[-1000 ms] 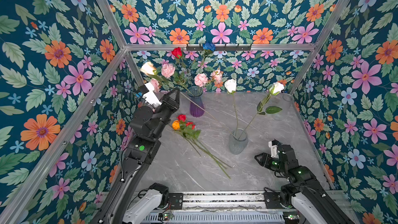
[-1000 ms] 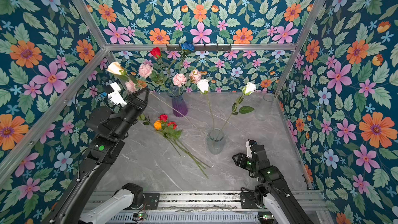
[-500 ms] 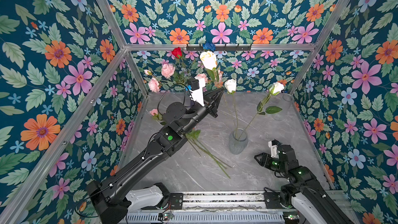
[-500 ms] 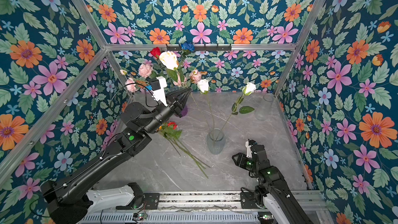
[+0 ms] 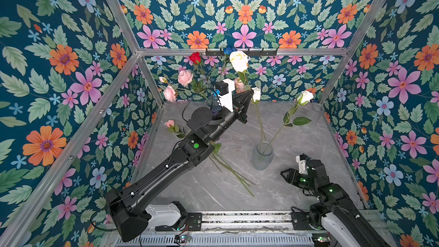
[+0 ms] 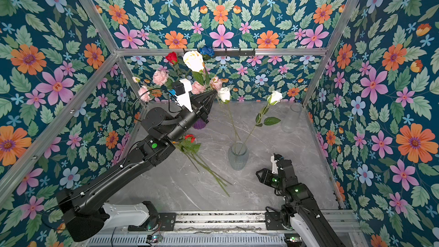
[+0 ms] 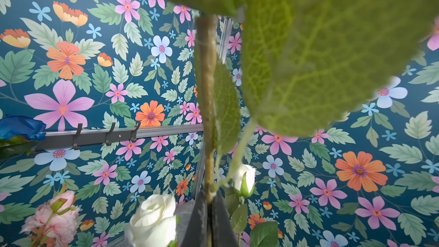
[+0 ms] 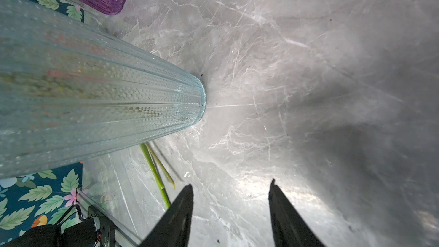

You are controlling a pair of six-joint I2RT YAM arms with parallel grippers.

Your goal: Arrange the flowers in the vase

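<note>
**Cream rose swings across toward the glass vase**

The left hand (image 5: 248, 95), clamped on the cream rose (image 5: 238, 61), has swept over from the left wall. The bloom rides high, nearly above the clear vase (image 5: 262, 156) where two white roses (image 5: 306, 96) stand. The stem's lower end shows near the vase's mouth. The right hand (image 5: 286, 176) waits low beside the vase, jaws apart, empty. Loose flowers (image 5: 234, 174) lie on the tabletop (image 5: 308, 139).

Bright, even light; glare on the marble tabletop (image 8: 249, 186), blurred leaf (image 7: 320, 55) in the left wrist view.
</note>
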